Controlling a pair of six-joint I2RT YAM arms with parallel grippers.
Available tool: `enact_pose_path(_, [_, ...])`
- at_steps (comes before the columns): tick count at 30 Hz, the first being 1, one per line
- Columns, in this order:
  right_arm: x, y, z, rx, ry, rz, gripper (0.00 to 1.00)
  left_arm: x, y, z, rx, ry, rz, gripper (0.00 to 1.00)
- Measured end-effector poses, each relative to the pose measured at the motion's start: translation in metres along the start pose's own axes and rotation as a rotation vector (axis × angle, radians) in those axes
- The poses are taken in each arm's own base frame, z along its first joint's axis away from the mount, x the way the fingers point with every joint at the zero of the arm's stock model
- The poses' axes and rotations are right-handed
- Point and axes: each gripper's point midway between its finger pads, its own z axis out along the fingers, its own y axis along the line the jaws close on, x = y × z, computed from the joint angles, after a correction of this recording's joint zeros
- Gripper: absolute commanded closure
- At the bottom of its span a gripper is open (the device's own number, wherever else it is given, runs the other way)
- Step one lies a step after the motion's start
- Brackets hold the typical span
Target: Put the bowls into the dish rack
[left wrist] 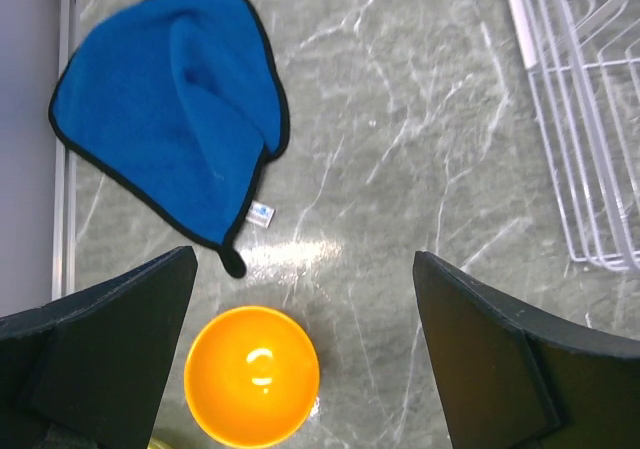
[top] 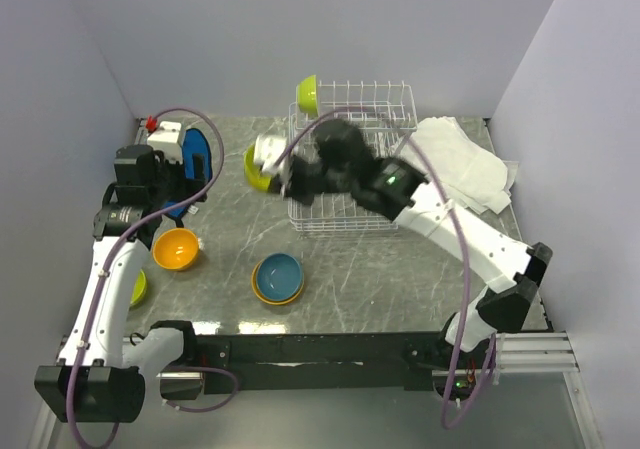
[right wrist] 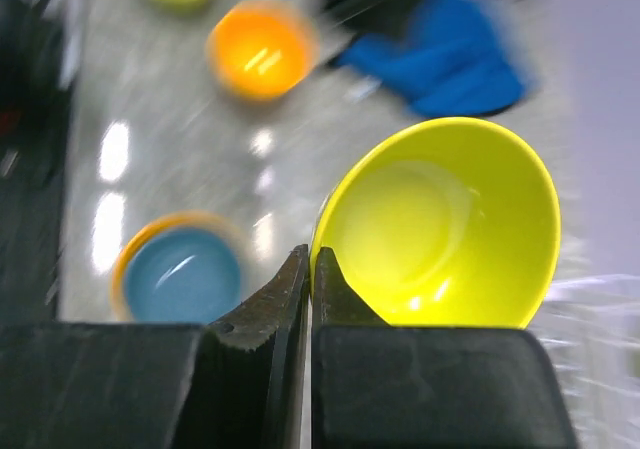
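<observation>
1. At the left edge of the white wire dish rack, over the grey marbled worktop: the right gripper is clenched on the rim of a glossy lime green plastic bowl.
2. The rim is pinched between both fingers. In the wrist view the bowl lies to the right of them, hollow side facing the camera. From above it is tilted on edge, just beside the rack and not in it.
3. A second lime green bowl stands on edge at the rack's far left corner.
4. The left gripper is released, jaws wide apart. It hovers beyond a small round orange bowl, which sits upright on the worktop, apart from both fingers.
5. A light blue bowl, with an orange edge showing round it, is near the front, well apart from both grippers.
6. A third lime green bowl is at the left edge, mostly hidden by the left arm.
7. A blue cloth lies beyond the orange bowl. A white cloth lies right of the rack.
</observation>
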Motion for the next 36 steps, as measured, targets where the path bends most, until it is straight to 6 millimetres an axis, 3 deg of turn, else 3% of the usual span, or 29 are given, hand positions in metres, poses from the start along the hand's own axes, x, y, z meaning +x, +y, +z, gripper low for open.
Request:
enact_pose_path(2, [-0.032, -0.039, -0.026, 0.095, -0.088, 0.029, 1.0, -0.009, -0.001, 0.0, 0.011, -0.015, 0.009, 0.03])
enact_pose_path(4, [-0.051, -0.071, -0.05, 0.171, -0.156, 0.063, 1.0, -0.015, -0.003, 0.002, 0.023, -0.027, 0.016, 0.03])
enact_pose_path(8, [-0.066, -0.126, -0.094, 0.291, -0.289, 0.188, 1.0, -0.021, -0.011, 0.009, 0.075, -0.043, 0.04, 0.03])
enact_pose_path(13, [-0.048, -0.202, -0.133, 0.363, -0.465, 0.457, 1.0, -0.034, -0.026, 0.017, 0.17, -0.101, 0.074, 0.03])
enact_pose_path(14, [-0.041, -0.221, -0.135, 0.346, -0.523, 0.543, 1.0, -0.038, -0.029, 0.018, 0.188, -0.116, 0.079, 0.03])
enact_pose_path(20, [0.011, -0.289, -0.145, 0.251, -0.691, 0.861, 1.0, -0.041, -0.038, 0.04, 0.261, -0.093, 0.118, 0.03])
enact_pose_path(23, [0.039, -0.302, -0.141, 0.194, -0.718, 1.0, 1.0, -0.039, -0.038, 0.055, 0.276, -0.052, 0.149, 0.03])
enact_pose_path(25, [0.047, -0.306, -0.139, 0.163, -0.738, 1.066, 1.0, -0.034, -0.037, 0.06, 0.281, -0.017, 0.173, 0.03])
enact_pose_path(32, [0.031, -0.304, -0.143, 0.086, -0.814, 1.106, 1.0, -0.031, -0.033, 0.064, 0.282, 0.031, 0.22, 0.03])
enact_pose_path(36, [0.039, -0.309, -0.135, 0.07, -0.83, 1.136, 1.0, -0.031, -0.031, 0.067, 0.278, 0.051, 0.232, 0.03])
